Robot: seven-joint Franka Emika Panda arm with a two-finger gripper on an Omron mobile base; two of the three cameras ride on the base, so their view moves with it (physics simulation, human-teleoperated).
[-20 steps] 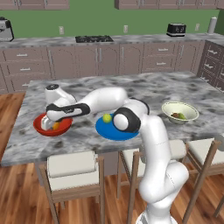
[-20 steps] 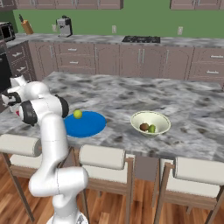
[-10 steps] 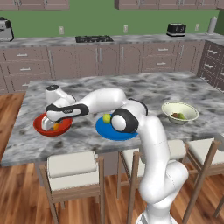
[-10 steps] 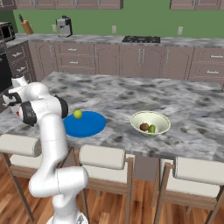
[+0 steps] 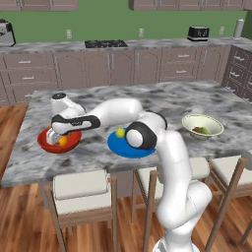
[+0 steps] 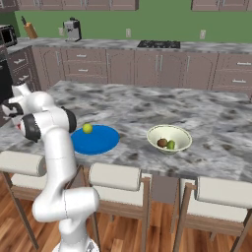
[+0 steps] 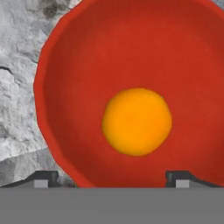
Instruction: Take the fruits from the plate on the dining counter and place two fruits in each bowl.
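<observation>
Hand view: pincer (image 7: pixel 112 177) now spread wide, no longer gripping; round orange fruit (image 7: pixel 137 121) released into glossy red bowl (image 7: pixel 87 52), far left on marbled surface (image 5: pixel 162 98). Yellow-green ball (image 5: pixel 120 132) remains on flat blue plate (image 5: pixel 123 148); likely next.

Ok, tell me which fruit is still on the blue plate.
The yellow-green ball, alone on the blue plate. The orange ball sits in the red bowl; the other two lie in the cream bowl.
</observation>
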